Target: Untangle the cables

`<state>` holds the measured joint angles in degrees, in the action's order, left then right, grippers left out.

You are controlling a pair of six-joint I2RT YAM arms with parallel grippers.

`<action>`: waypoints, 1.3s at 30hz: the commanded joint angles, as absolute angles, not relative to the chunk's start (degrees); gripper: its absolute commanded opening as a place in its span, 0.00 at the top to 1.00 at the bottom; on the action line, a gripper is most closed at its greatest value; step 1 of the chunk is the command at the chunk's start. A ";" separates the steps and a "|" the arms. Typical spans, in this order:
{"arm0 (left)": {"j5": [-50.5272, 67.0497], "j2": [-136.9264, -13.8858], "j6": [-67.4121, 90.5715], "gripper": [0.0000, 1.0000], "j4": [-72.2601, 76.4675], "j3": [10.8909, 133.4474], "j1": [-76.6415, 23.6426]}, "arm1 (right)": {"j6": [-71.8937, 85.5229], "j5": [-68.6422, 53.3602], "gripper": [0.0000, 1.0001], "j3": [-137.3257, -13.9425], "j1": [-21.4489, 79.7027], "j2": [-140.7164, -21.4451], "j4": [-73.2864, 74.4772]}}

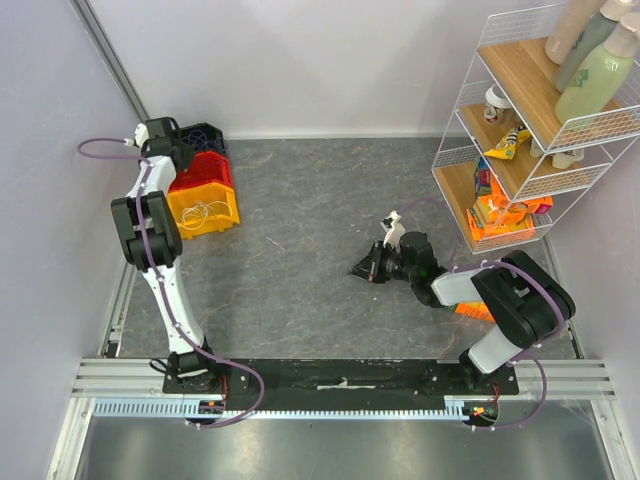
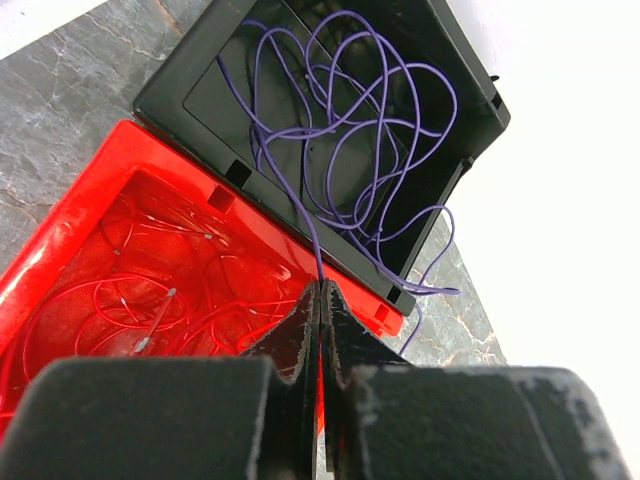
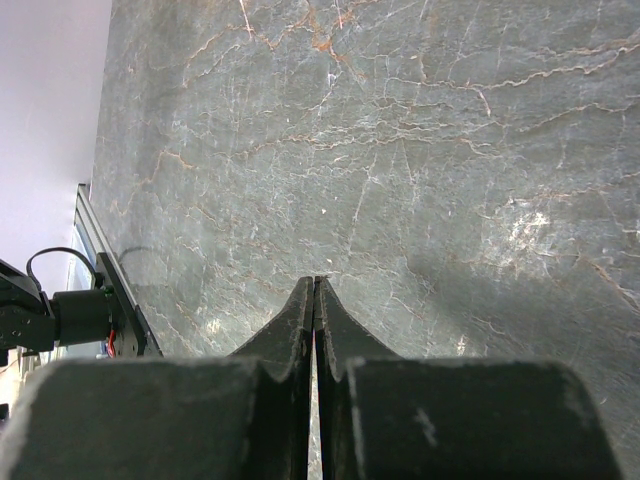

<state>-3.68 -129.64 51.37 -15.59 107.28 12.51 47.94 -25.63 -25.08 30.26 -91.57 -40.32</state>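
Top external view: at the far left of the table point(image 1: 300, 200) three bins stand in a row, each touching the next. A dark bin point(image 1: 208, 133) is farthest, a red bin point(image 1: 203, 172) is in the middle and a yellow bin point(image 1: 190, 222) is nearest. The yellow bin holds a white cable point(image 1: 207, 210) in loose loops. The left arm reaches over the dark bin. The right arm is at the middle right of the table, well apart from the bins, and no cable lies near it. A wire shelf point(image 1: 520, 150) with bottles and packets stands at the far right.

Left wrist view: the dark bin holds a purple cable point(image 2: 360, 120) in many open loops, and one loop hangs over its right rim. The red bin holds a red cable point(image 2: 120, 300), which is also loose. The left jaws are pressed fully together. One purple strand runs down from the dark bin, across the wall of the red bin, straight into their tips, so I judge it is pinched there.

Right wrist view: the right jaws are closed tight with nothing between them, and only bare table shows below.

The cables look thin, light, soft and a little springy. A pull on one strand may drag the whole bundle out of its bin. The best place to hold is probably a single free strand, away from any crossing.
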 commanded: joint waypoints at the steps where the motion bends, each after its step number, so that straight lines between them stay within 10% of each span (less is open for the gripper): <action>1: -1.68 -128.06 55.01 0.98 -14.69 109.52 12.83 | 47.20 -25.84 0.96 -25.40 30.32 -91.84 -43.59; 16: 0.27 -125.06 73.38 0.98 8.52 99.14 14.85 | 47.20 -26.10 0.97 -25.93 30.32 -92.37 -43.33; 36: -4.75 -135.09 64.51 0.98 -2.01 114.25 14.85 | 47.64 -26.37 0.97 -27.07 30.32 -93.78 -42.71; 39: -3.96 -133.86 64.78 0.86 -3.95 114.43 14.94 | 47.64 -26.37 0.97 -26.98 30.32 -93.69 -42.71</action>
<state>-3.90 -135.61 67.75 -1.41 111.20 14.76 47.99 -26.06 -25.34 30.26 -93.54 -40.29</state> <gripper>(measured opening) 0.074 0.033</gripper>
